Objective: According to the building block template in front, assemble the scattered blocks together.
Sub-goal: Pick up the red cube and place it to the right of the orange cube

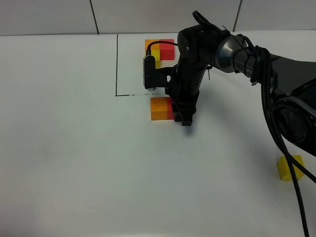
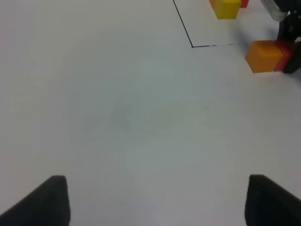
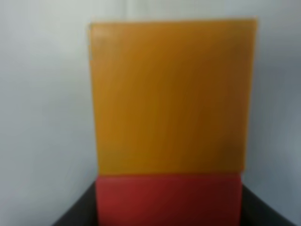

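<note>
The template (image 1: 159,49) is an orange, red and yellow cluster at the back, inside a thin black outline (image 1: 117,64); its yellow cube (image 2: 227,8) also shows in the left wrist view. Just in front of the outline, the loose orange block (image 1: 158,108) and the red block (image 1: 170,108) sit side by side and touching. My right gripper (image 1: 182,116) is down over the red block (image 3: 169,197), its dark fingers flanking it, with the orange block (image 3: 171,94) right against it. The yellow block (image 1: 290,167) lies alone at the right front. My left gripper (image 2: 155,202) is open and holds nothing.
The right arm (image 1: 237,52) and its black cable (image 1: 276,128) stretch from the right edge over the table, the cable passing in front of the yellow block. The white tabletop (image 1: 74,148) spreads to the left and front.
</note>
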